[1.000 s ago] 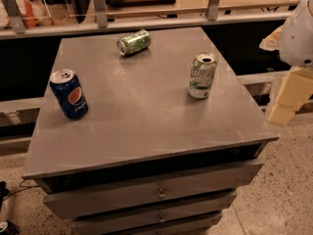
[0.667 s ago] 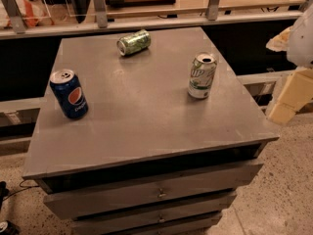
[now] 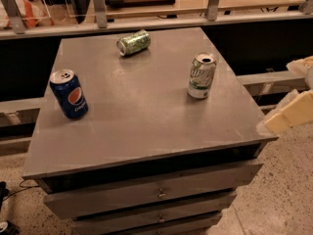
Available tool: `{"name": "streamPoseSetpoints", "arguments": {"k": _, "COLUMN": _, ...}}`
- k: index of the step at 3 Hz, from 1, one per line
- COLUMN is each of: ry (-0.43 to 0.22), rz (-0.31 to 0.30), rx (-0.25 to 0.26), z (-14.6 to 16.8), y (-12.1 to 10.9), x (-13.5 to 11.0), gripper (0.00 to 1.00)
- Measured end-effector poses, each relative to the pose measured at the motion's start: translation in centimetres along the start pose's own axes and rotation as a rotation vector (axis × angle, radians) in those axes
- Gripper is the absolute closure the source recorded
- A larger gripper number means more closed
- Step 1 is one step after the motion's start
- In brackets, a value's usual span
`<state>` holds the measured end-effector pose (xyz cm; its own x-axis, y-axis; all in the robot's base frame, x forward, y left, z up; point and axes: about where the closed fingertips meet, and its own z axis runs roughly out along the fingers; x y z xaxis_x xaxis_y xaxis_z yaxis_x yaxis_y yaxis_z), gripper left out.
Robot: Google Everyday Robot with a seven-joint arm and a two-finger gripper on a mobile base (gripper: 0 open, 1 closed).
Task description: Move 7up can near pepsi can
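Grey flat-topped metal bench [image 3: 146, 121] fills my view, with shallow grey drawers [image 3: 156, 192] stacked under its near edge.

The whitish-silver 7up can [image 3: 201, 76] with green lettering stands upright on the right part of the bench, a little back from the middle, silver top up. Nothing touches it.

The dark blue pepsi can [image 3: 69, 93] with its round red, white and blue logo stands upright close to the left edge. The two are well apart, with bare bench top between them.

A third, all-green soda can [image 3: 133, 42] lies on its side towards the far edge, between the other two in left-right terms but farther back than either.

The cream-coloured hand [image 3: 292, 115] sits at the right border of my view, just off the bench's near right corner, partly cut off. It is clear of the 7up can and touches no can. It is released.
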<state>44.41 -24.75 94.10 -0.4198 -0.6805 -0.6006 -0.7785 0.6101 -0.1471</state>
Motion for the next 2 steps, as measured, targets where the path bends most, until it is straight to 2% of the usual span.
{"name": "streamPoseSetpoints", "arguments": {"k": 1, "ry": -0.146, "rz": 0.116, "rx": 0.041, "z": 1.7, "y": -1.0, "x": 0.8, "gripper": 0.0}}
{"name": "streamPoseSetpoints", "arguments": {"k": 2, "ry": -0.247, "rz": 0.218, "rx": 0.077, "z": 4.0, "y": -2.6, "x": 1.4, "gripper": 0.0}}
